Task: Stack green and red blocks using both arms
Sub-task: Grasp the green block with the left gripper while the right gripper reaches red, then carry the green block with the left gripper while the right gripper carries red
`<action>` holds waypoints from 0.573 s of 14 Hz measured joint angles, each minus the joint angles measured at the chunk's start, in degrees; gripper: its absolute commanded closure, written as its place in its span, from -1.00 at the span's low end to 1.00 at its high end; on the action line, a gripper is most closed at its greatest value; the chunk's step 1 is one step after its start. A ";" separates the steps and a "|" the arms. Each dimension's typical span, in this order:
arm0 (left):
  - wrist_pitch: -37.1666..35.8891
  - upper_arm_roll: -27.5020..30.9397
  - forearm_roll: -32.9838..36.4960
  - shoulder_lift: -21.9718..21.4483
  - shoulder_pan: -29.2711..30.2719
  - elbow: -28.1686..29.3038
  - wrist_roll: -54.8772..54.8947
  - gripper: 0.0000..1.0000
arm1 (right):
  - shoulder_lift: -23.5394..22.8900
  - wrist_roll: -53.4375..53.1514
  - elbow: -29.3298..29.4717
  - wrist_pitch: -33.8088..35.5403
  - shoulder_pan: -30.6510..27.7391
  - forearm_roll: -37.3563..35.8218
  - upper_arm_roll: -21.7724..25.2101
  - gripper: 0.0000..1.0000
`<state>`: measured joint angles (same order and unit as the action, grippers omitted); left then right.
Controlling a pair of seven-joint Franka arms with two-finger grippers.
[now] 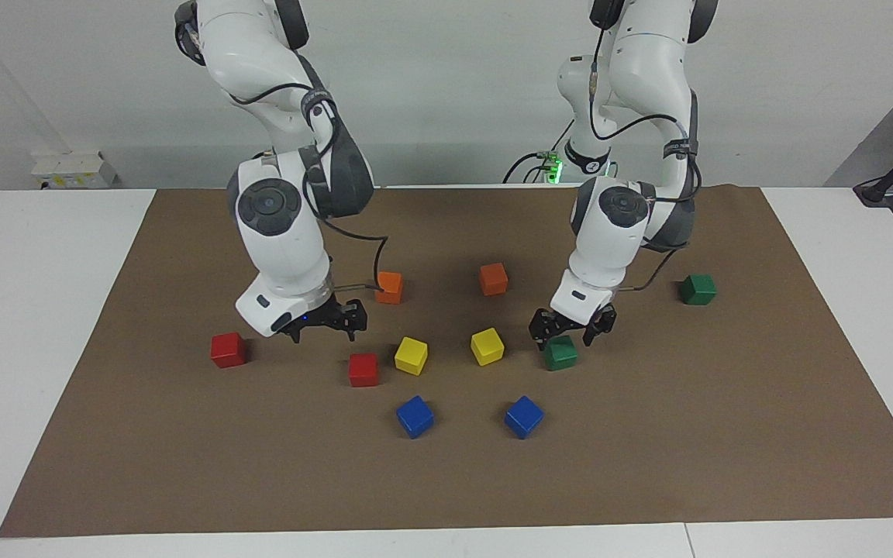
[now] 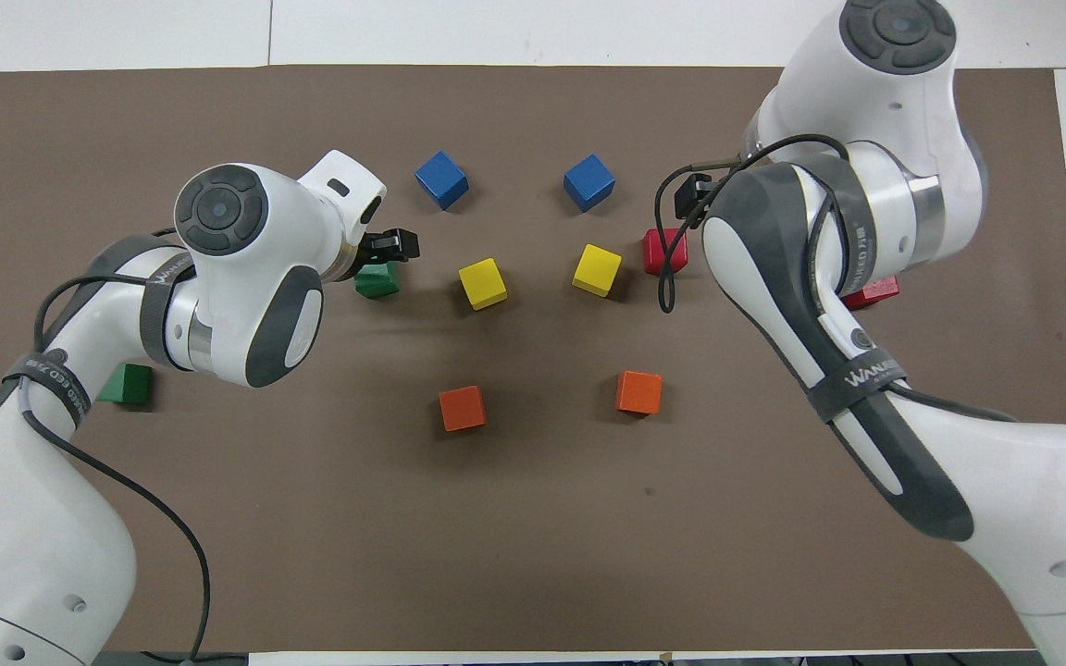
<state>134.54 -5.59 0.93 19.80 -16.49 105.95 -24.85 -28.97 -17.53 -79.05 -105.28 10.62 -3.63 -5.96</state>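
Ten small cubes lie on the brown mat (image 1: 144,434) that covers the white worktop (image 1: 36,310): two red, two green, two yellow, two blue, two orange. All are the same size, glossy and hard-edged, and none sits on another.

The inner green block (image 1: 560,353) lies beside a yellow cube (image 1: 487,346), toward the left arm's end. The outer green block (image 1: 698,289) lies well apart from it, nearer to the robots and closer to the mat's edge. The inner red block (image 1: 363,370) sits just beside the other yellow cube (image 1: 411,356). The outer red block (image 1: 228,349) lies well apart, toward the right arm's end. The two blue cubes (image 1: 415,416) (image 1: 523,416) lie farthest from the robots and the two orange cubes (image 1: 389,287) (image 1: 493,279) nearest.

The left gripper (image 1: 568,328) hangs just above the inner green block. Its black jaws are spread, without closing on the cube; whether they touch it cannot be told. The right gripper (image 1: 325,325) hovers over bare mat just above the inner red block, jaws parted and holding nothing.
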 measured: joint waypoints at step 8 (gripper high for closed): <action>1.22 0.31 2.60 2.31 -0.05 0.00 -2.82 -1.00 | -5.09 -6.96 -0.75 -7.99 1.82 -0.04 -0.02 -1.00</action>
<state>135.76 -5.29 3.53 22.10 -16.54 105.95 -27.67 -34.06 -24.50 -79.79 -113.27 12.43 -3.67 -5.99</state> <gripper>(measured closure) 0.000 0.000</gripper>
